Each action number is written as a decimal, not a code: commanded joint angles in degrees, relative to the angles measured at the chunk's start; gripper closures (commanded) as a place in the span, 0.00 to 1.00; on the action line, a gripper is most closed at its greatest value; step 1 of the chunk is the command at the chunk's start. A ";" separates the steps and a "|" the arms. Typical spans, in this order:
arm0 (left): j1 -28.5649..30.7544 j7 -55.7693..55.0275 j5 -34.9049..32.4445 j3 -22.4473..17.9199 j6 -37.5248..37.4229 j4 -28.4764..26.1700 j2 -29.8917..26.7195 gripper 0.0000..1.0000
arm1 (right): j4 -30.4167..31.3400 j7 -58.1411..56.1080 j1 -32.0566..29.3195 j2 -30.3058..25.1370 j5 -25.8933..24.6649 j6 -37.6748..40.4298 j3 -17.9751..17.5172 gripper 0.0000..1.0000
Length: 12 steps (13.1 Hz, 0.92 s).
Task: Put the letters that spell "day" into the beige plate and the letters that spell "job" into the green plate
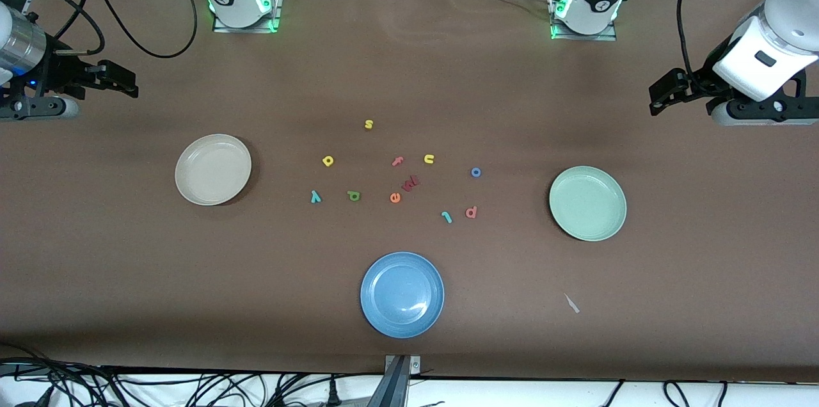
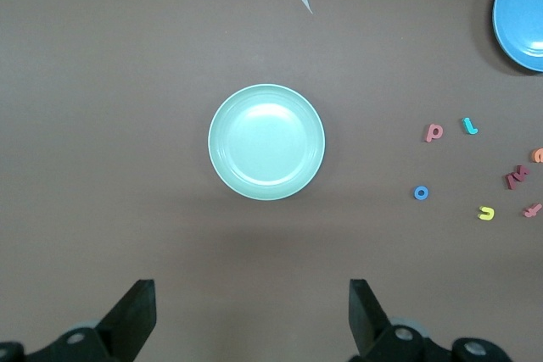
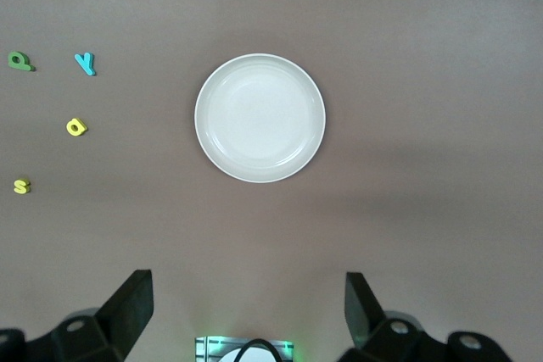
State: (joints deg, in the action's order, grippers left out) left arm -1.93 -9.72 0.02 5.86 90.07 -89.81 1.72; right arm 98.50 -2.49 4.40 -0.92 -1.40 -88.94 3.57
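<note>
- Table (image 1: 128,266); all three plates bare, so no letter is sorted yet; opening step by my reading.
- Beige plate (image 1: 213,169) lies straight out ahead of the right gripper (image 3: 246,307), fingers wide, holding nothing, waiting at its table end.
- Green plate (image 1: 587,203) lies ahead of the left gripper (image 2: 250,311), fingers wide and empty.
- Yellow letter (image 1: 327,160), teal "y" (image 1: 315,196), dark green letter (image 1: 354,195) sit off to one side of the right fingers.
- Blue "o" (image 1: 475,172), teal "j" (image 1: 446,217), salmon letter (image 1: 471,212) sit aside of the left fingers.
- Next: descend squarely over one tiny letter; pinch low.

Beige plate (image 1: 213,169), green plate (image 1: 587,203) (both bare) — eleven letters (image 1: 353,196) scattered between
</note>
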 commanded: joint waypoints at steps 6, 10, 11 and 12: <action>0.26 0.85 -0.02 0.03 -1.04 0.87 -0.31 0.00 | -1.38 0.30 -0.45 0.66 0.35 0.44 -0.15 0.00; 0.53 0.94 -0.02 0.02 -1.04 0.87 -0.31 0.00 | -1.38 0.30 -0.45 0.66 0.35 0.44 -0.15 0.00; 0.53 1.02 -0.02 0.03 -1.04 0.87 -0.31 0.00 | -1.38 0.30 -0.45 0.66 0.35 0.44 -0.15 0.00; 0.53 1.11 -0.02 0.03 -1.04 0.87 -0.23 0.00 | -1.38 0.30 -0.45 0.66 0.35 0.44 -0.15 0.00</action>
State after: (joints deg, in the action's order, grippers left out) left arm -1.62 -9.72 0.02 5.77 90.06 -89.81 1.72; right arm 98.50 -2.49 4.37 -0.87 -1.40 -88.95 3.58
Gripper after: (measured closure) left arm 0.000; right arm 0.000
